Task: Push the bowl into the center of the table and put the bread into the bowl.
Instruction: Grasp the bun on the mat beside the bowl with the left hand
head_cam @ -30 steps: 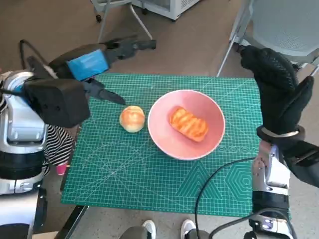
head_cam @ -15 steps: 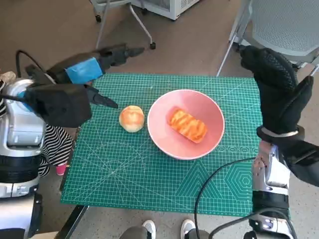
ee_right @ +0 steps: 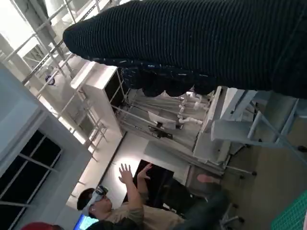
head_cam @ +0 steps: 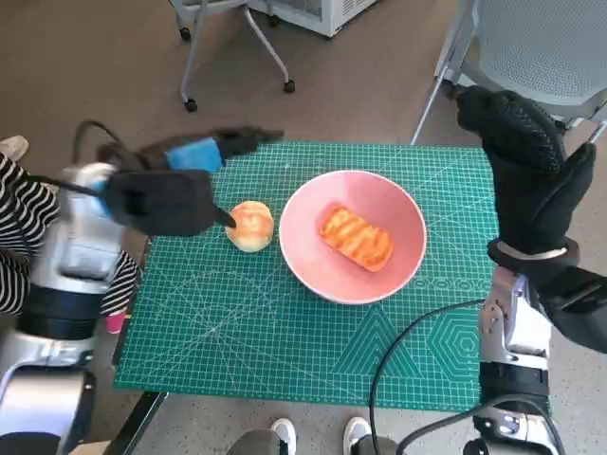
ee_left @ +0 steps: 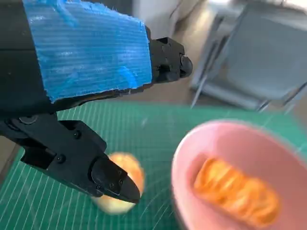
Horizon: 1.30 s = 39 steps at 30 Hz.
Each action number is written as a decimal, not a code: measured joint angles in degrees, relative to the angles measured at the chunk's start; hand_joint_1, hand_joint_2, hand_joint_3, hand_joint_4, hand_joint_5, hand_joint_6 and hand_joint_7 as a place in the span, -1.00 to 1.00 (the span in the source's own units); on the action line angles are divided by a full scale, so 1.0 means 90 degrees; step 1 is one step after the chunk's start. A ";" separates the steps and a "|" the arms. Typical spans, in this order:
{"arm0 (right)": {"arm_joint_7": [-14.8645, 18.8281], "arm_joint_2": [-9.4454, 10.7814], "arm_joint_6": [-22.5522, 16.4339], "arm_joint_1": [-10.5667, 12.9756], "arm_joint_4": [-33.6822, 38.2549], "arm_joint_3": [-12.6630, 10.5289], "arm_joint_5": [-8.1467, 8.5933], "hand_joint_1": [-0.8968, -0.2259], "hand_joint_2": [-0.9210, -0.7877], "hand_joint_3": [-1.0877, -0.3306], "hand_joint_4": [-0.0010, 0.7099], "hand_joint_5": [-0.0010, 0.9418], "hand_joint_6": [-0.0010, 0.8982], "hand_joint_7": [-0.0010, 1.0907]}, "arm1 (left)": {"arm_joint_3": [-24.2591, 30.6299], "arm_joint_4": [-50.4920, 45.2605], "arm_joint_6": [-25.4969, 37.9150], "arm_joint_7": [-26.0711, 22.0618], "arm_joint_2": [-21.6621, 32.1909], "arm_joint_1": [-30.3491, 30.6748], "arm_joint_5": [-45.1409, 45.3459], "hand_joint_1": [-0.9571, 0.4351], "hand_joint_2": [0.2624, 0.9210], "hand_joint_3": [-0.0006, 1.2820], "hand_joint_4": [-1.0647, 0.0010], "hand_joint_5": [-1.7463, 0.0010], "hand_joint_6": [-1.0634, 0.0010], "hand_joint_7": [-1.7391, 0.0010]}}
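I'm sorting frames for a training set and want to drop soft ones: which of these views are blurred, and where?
Left wrist view: pink bowl, the bread in it and the round bun are soft and smeared, while the left hand is sharp. Head view: left hand slightly motion-blurred; bowl and green mat crisp. Right wrist view: right hand sharp, bright window glare in one corner.
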 measured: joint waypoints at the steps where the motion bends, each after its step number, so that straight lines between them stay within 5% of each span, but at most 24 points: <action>1: 0.0007 -0.0003 0.0001 0.0000 -0.0001 -0.0001 0.0001 -0.28 -1.00 0.07 -0.61 -1.00 -1.00 0.10 | -0.0068 0.0141 0.0033 0.0016 -0.0046 -0.0034 0.0075 0.07 0.44 -0.99 0.90 0.99 0.70 0.92; 31: 0.0044 -0.0099 0.0168 0.0054 -0.0270 -0.0015 0.0001 -0.33 -1.00 0.07 -0.63 -1.00 -1.00 0.13 | -0.1398 0.3521 0.0578 0.0802 -0.1129 -0.1115 0.1495 -0.02 0.41 -1.00 0.91 1.00 0.68 0.98; 39: 0.0029 -0.0099 0.0210 0.0067 -0.0334 -0.0015 -0.0002 -0.33 -1.00 0.07 -0.63 -1.00 -1.00 0.13 | -0.1597 0.4044 0.0515 0.1122 -0.1341 -0.1197 0.1633 -0.03 0.42 -1.00 0.75 0.96 0.61 0.97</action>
